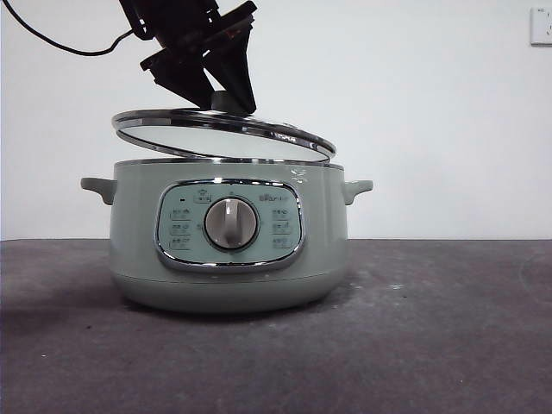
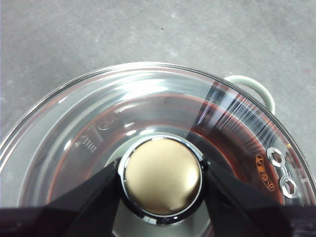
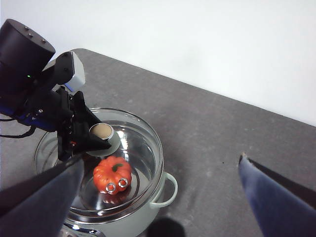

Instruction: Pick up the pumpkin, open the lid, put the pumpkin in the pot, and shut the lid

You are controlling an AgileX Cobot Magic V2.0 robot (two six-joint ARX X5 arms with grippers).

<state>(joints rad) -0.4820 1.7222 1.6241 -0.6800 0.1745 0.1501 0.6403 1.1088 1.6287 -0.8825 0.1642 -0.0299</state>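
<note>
The left gripper (image 1: 226,97) was clamped on the lid's knob (image 2: 163,182), a black jaw pressed against each side of it! It carried the lid (image 1: 220,131) tilted just above the pot (image 1: 228,246), the lid's far-left edge riding higher and the right edge dipping to the pot's rim. From the front, the pot's green wall hid everything inside. The right wrist camera gave the answer: the pumpkin (image 3: 112,174) sat down in the pot, seen through the glass, directly under the lid and below the left gripper's jaws. The left wrist picture showed the knob, the glass and one side handle (image 2: 252,86). The right gripper (image 3: 160,197) hung well above the table (image 1: 431,328), jaws spread wide, holding nothing, off to the pot's side.
</note>
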